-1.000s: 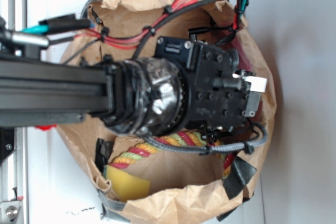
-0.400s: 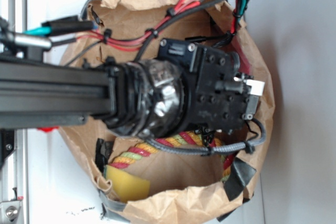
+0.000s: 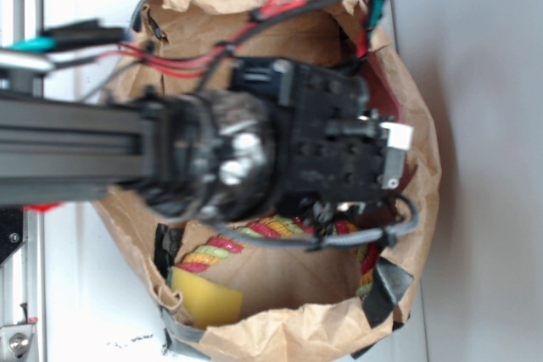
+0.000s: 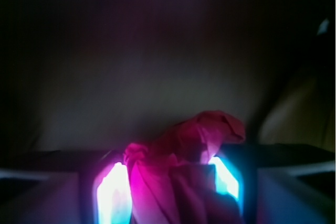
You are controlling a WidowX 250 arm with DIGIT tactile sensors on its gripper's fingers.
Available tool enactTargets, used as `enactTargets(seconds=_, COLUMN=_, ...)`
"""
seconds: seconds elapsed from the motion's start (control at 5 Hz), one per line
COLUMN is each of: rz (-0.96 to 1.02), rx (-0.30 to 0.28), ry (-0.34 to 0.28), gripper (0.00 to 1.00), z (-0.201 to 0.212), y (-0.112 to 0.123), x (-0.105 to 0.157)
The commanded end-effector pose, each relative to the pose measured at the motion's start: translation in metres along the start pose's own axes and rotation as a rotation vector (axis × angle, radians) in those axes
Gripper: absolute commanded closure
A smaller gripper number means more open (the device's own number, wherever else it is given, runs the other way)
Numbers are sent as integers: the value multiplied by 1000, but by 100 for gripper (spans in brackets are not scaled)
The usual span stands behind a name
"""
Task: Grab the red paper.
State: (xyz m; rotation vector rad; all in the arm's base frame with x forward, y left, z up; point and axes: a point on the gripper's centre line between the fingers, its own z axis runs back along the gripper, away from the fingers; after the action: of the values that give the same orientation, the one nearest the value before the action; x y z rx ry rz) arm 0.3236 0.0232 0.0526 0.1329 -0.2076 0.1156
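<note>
The red paper (image 4: 184,156) is a wrinkled wad sitting between my gripper (image 4: 169,179) in the wrist view. Both glowing fingers (image 4: 113,190) press against its sides, and its crumpled top pokes out past the tips. The gripper is shut on it. Behind it there is only the dim inside of the brown paper bag. In the exterior view the black gripper body (image 3: 348,154) hangs over the bag's right half, pointing down, and hides the fingers and most of the paper beneath it.
The brown paper bag (image 3: 424,167) stands open on a white surface, its rim all around the gripper. A red, yellow and green rope (image 3: 263,231) and a yellow sponge block (image 3: 204,298) lie in its lower part. Cables (image 3: 280,6) run over the top rim.
The arm and gripper have shifted a little to the left and now look motion-blurred; the cables at the top moved left with them. The rope and the sponge have not moved.
</note>
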Motion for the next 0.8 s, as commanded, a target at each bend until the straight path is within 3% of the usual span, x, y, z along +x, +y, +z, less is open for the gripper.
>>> enactTargets(seconds=0.0, rz=30, rx=-92, ry=-81, gripper=100, z=78, y=35, x=12)
enactTargets(seconds=0.4, rz=17, rx=-151, ry=-95, gripper=100, z=113, y=42, x=1)
enactTargets(seconds=0.6, rz=22, rx=-136, ry=-103, gripper=100, z=129, y=33, x=-3)
